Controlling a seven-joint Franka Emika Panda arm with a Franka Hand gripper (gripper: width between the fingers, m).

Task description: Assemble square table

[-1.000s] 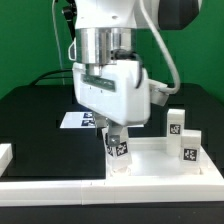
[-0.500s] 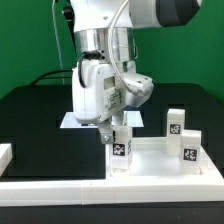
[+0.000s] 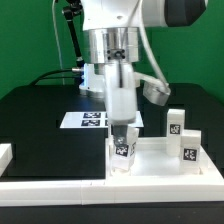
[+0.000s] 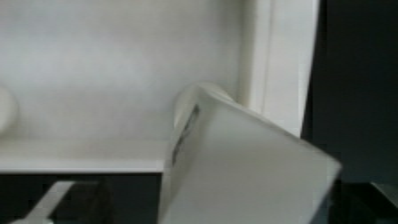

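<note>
The square table top [image 3: 160, 163], a white tray with a raised rim, lies at the front right. One white tagged leg [image 3: 120, 150] stands upright in its near-left corner. My gripper [image 3: 120, 134] hangs straight down over that leg, fingers on either side of its upper part. In the wrist view the leg [image 4: 249, 165] fills the middle with dark gaps beside it, so the jaws stand open and off it. The tray floor [image 4: 107, 80] and rim [image 4: 279, 60] lie beyond. Two more legs [image 3: 175, 122] [image 3: 189, 148] stand at the tray's right side.
The marker board [image 3: 90, 119] lies flat on the black table behind the arm. A long white rail [image 3: 60, 186] runs along the front edge, and a short white piece [image 3: 5, 154] sits at the exterior view's left. Cables hang behind the arm.
The hand has turned about its vertical axis above the leg, showing its narrow side now. The jaws have widened off the leg, which stays upright in the corner.
</note>
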